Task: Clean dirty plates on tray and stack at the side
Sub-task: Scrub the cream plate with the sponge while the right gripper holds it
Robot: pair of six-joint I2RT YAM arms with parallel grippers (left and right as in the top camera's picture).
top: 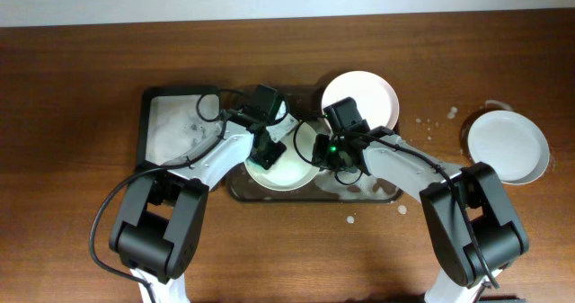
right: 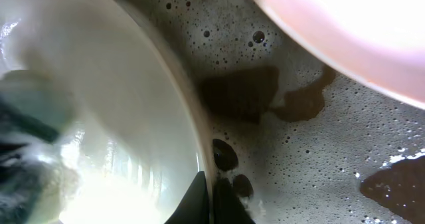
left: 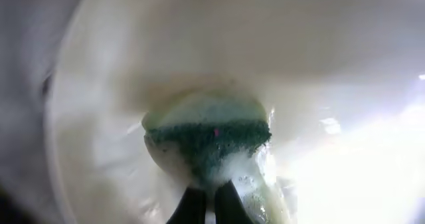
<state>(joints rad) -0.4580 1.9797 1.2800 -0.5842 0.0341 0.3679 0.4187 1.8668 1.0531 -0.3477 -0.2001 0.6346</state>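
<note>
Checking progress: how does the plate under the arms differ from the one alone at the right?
The middle plate has a green sponge pressed into it; the right plate lies untouched on the tabletop. The middle plate looks creamy-green, the right plate white. Both are round and shallow.

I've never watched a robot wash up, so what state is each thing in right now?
left gripper: shut on the sponge.
sponge: soapy, pressed against the middle plate.
right gripper: shut on the middle plate.
middle plate: under the sponge, rim pinched.
pink plate: untouched, beside the middle plate.
white plate: alone on the table, to the right.
tray: partly covered in foam.
</note>
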